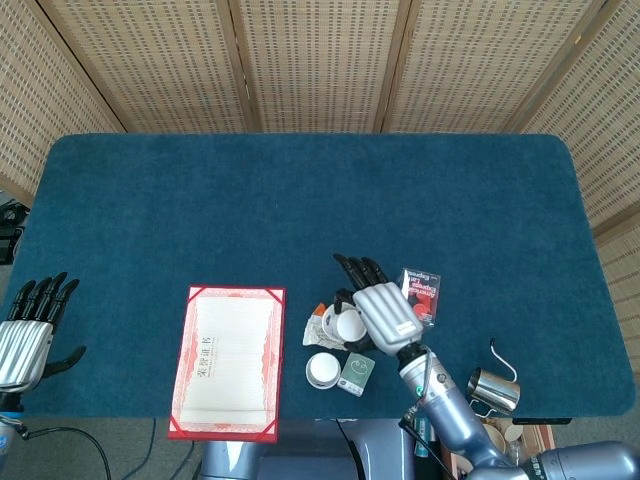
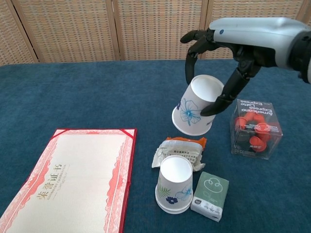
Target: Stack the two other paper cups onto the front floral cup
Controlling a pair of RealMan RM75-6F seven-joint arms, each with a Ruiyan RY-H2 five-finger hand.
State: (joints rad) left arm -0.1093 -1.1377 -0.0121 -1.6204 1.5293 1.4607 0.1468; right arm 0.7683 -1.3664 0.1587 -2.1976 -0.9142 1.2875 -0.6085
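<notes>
Dark fingers of the right hand wrap a blue-flowered paper cup, tilted and held clear of the surface above a snack packet. The front floral cup stands upside down just below the packet, beside a green pack. The left hand holds nothing, fingers apart

Held cup hangs above wrapped snack, behind front cup; certificate lies left.
</notes>
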